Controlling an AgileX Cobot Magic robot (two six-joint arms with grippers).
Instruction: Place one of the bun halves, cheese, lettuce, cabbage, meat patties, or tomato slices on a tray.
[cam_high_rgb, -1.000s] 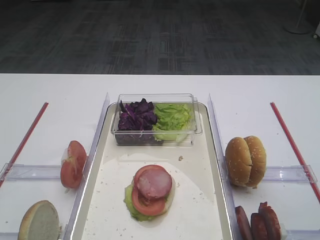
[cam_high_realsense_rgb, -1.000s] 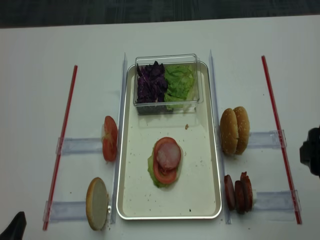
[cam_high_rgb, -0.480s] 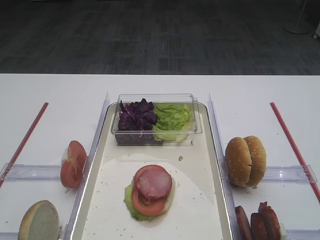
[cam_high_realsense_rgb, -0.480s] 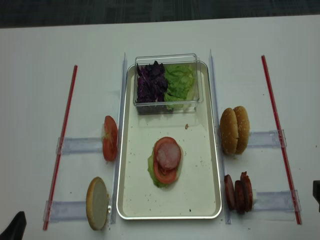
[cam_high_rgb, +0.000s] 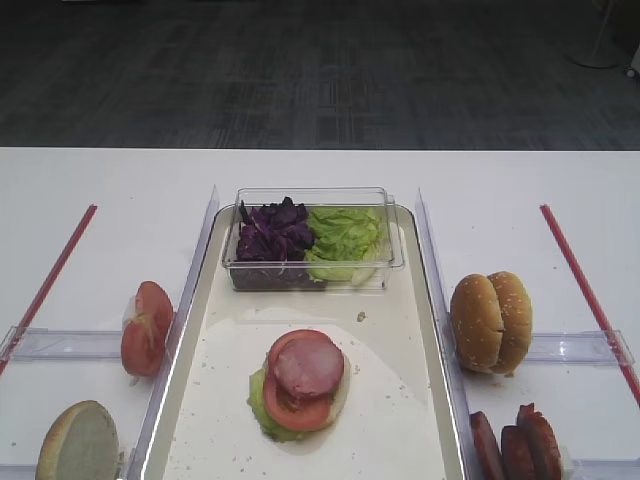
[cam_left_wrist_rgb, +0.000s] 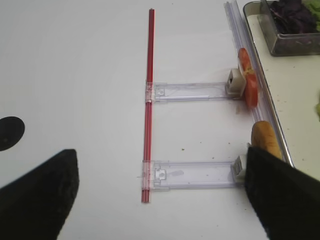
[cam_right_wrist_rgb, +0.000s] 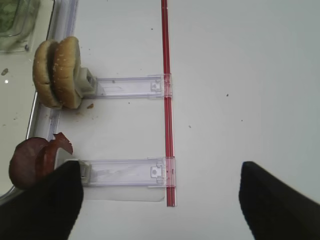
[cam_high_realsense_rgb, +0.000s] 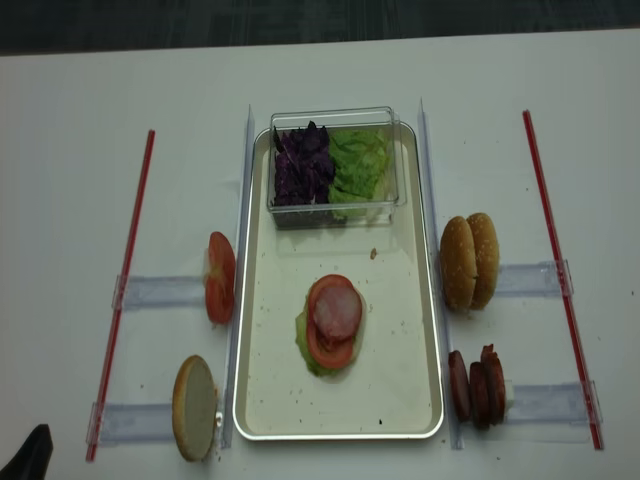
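Nearest edge, left side: a single bun half (cam_high_realsense_rgb: 194, 407) standing on edge on a clear plastic holder (cam_high_realsense_rgb: 135, 422), pale cut face showing. Right side: meat patties (cam_high_realsense_rgb: 477, 385) standing in a row on a matching holder.

Right gripper (cam_right_wrist_rgb: 160, 200): two dark fingers at the bottom corners of its wrist view, spread wide, nothing between them, hovering over bare white table (cam_high_rgb: 520, 190) beside the patties. Left gripper (cam_left_wrist_rgb: 160, 195): likewise spread wide and empty, over the table left of the tray.

Middle: tray (cam_high_realsense_rgb: 400, 400) with scattered crumbs. On it a stack (cam_high_realsense_rgb: 331, 322) of lettuce, a tomato slice, and a pinkish meat disc on top.

Further: tomato slices (cam_high_realsense_rgb: 219, 277) on edge left of the tray; two bun halves (cam_high_realsense_rgb: 470, 261) on edge right of it. Red strips (cam_high_realsense_rgb: 124, 280) run along both outer sides.

Far end: clear tub (cam_high_realsense_rgb: 335, 165) on the tray, cabbage (cam_high_realsense_rgb: 303, 165) in its left part, lettuce (cam_high_realsense_rgb: 360, 165) in its right.
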